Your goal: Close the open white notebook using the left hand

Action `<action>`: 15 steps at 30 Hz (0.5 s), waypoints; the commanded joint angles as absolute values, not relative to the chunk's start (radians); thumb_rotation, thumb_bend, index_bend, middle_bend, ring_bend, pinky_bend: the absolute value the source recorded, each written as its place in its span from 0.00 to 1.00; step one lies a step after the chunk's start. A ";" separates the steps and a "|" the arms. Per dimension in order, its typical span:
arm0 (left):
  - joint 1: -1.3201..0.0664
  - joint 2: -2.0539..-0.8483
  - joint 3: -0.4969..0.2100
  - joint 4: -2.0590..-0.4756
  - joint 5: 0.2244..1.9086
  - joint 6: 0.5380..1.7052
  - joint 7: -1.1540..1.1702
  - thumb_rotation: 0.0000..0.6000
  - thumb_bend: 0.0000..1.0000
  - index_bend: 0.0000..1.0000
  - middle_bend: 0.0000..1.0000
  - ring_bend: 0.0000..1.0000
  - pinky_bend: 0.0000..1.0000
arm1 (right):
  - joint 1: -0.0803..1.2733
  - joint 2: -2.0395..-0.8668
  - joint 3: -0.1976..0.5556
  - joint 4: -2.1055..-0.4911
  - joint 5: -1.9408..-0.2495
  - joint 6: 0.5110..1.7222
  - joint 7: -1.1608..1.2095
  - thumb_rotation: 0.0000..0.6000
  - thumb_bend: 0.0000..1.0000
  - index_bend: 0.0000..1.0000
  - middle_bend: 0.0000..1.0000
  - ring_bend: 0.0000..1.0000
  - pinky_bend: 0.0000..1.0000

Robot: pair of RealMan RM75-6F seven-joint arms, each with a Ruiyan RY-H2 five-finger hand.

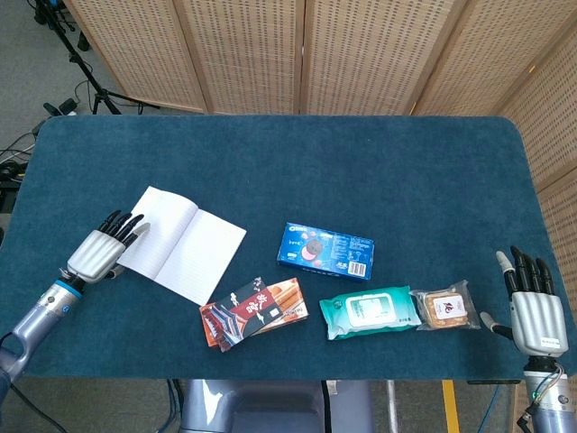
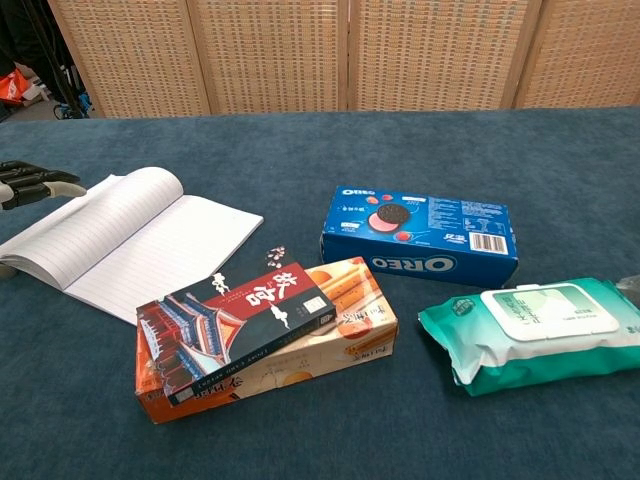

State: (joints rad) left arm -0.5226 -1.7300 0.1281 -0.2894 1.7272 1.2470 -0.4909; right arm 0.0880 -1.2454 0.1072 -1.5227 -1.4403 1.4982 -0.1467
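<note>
The white notebook lies open on the blue table, lined pages up, also seen at the left of the chest view as the notebook. My left hand is at the notebook's left edge, fingers stretched out and apart with their tips over the left page's margin, holding nothing. In the chest view only the fingertips of the left hand show at the frame's left border. My right hand hovers at the table's front right corner, fingers straight and spread, empty.
A red and orange snack box lies just in front of the notebook's right page. A blue Oreo box, a green wipes pack and a wrapped pastry sit to the right. The table edge runs along the front.
</note>
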 commanded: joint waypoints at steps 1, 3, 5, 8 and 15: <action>-0.529 -1.744 0.119 -0.270 1.717 1.245 -0.461 1.00 0.20 0.00 0.00 0.00 0.00 | 0.088 -1.246 0.108 -1.523 -1.444 1.502 -0.144 1.00 0.00 0.00 0.00 0.00 0.00; -0.529 -1.751 0.122 -0.265 1.717 1.241 -0.461 1.00 0.21 0.00 0.00 0.00 0.00 | 0.086 -1.246 0.108 -1.522 -1.446 1.505 -0.141 1.00 0.00 0.00 0.00 0.00 0.00; -0.528 -1.755 0.123 -0.264 1.715 1.236 -0.465 1.00 0.21 0.00 0.00 0.00 0.00 | 0.086 -1.245 0.108 -1.523 -1.448 1.507 -0.137 1.00 0.00 0.00 0.00 0.00 0.00; -0.529 -1.759 0.127 -0.260 1.714 1.230 -0.460 1.00 0.23 0.00 0.00 0.00 0.00 | 0.085 -1.245 0.107 -1.521 -1.451 1.511 -0.130 1.00 0.00 0.00 0.00 0.00 0.00; -0.527 -1.764 0.129 -0.257 1.711 1.243 -0.442 1.00 0.41 0.00 0.00 0.00 0.00 | 0.084 -1.245 0.106 -1.523 -1.456 1.514 -0.123 1.00 0.00 0.00 0.00 0.00 0.00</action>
State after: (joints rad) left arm -0.5272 -1.7631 0.1294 -0.2579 1.7115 1.2416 -0.4442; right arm 0.0836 -1.2449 0.1059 -1.5230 -1.4561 1.5135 -0.1232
